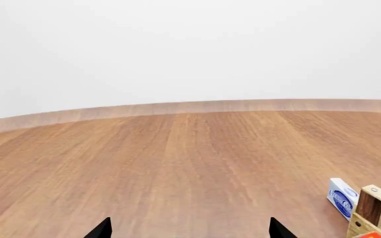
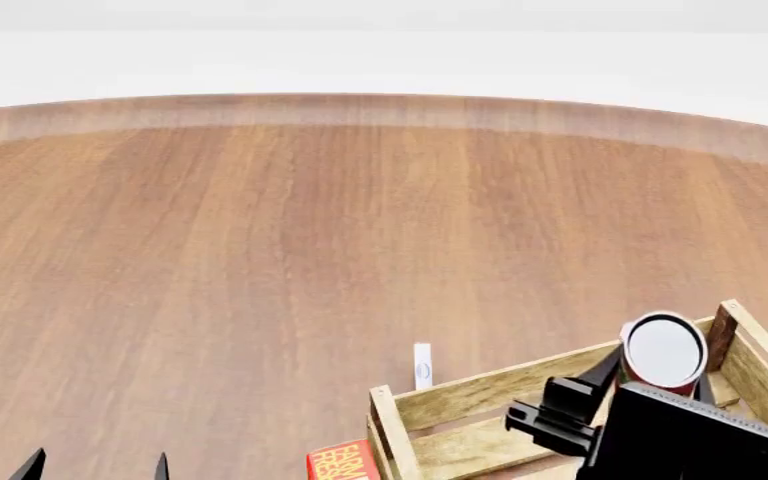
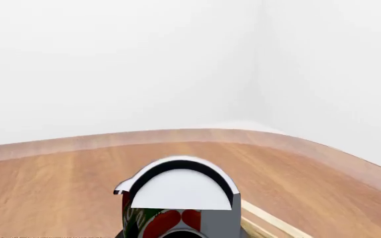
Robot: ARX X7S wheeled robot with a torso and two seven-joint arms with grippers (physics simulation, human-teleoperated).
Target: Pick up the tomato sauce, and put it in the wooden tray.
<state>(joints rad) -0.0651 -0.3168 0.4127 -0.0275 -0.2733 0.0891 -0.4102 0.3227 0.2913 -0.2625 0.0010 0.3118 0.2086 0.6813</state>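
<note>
Right pincer (image 2: 620, 372) pinching the tomato sauce (image 2: 664, 352) above the wooden tray (image 2: 491, 390): lower it upright before letting go.

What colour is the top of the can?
Silver-white, the tomato sauce top shows best in the head view.

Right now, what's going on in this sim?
The right gripper holds the tomato sauce can over the wooden tray, at the tray's far side, so the can looks about ready to be set down or released inside. The left gripper hangs open over bare table, holding nothing. A small blue-and-white box stands on the table just outside the tray, and a red-labelled item sits by its near corner.
</note>
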